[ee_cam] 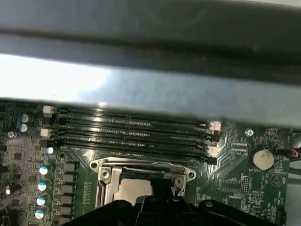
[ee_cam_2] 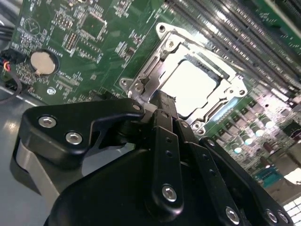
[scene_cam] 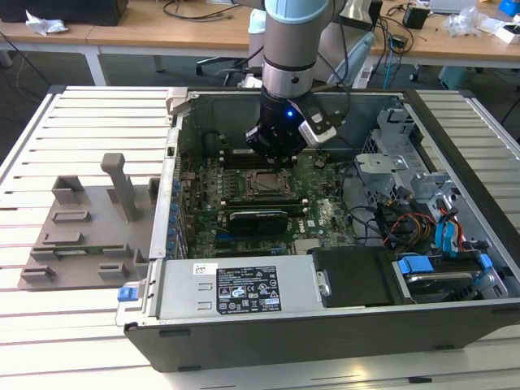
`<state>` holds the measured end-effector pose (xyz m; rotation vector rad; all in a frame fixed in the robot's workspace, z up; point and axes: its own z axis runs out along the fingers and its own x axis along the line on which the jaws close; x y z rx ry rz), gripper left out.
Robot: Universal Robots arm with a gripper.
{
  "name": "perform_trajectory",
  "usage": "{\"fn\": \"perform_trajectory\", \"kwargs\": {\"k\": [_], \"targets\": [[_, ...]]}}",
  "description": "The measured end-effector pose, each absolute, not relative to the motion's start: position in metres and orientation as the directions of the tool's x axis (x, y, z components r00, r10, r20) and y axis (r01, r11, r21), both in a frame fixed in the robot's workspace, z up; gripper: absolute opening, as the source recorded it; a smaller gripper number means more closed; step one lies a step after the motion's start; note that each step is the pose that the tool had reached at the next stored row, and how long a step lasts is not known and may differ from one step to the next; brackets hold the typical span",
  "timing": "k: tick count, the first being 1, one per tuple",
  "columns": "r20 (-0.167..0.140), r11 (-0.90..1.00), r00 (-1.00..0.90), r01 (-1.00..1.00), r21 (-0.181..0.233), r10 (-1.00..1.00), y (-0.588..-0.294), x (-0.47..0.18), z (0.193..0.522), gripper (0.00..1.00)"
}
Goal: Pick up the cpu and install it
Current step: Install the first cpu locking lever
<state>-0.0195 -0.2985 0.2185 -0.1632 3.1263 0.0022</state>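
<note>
The gripper (scene_cam: 275,145) hangs low inside the open computer case (scene_cam: 455,317), just above the motherboard (ee_cam_2: 84,42). The cpu (ee_cam_2: 190,87) lies seated in the socket frame (ee_cam_2: 155,56), showing pale and bright in both wrist views. The gripper's black fingers (ee_cam_2: 164,115) appear pressed together, grasping nothing, their tips at the socket's edge.

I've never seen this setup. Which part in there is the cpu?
Find the open computer case, then its green board. The cpu is the pale shiny square lying inside the metal socket frame, just past the gripper; nothing else there is flat and bare.
</note>
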Motion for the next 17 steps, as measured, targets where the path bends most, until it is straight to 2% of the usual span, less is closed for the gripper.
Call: {"fn": "perform_trajectory", "kwargs": {"k": [6, 17], "targets": [[-0.011, 0.995, -0.995, -0.104, 0.000, -0.104, -0.302, -0.020, 0.220, 0.11], [-0.011, 0.995, -0.994, -0.104, -0.003, -0.104, -0.302, -0.019, 0.243, 0.11]]}}
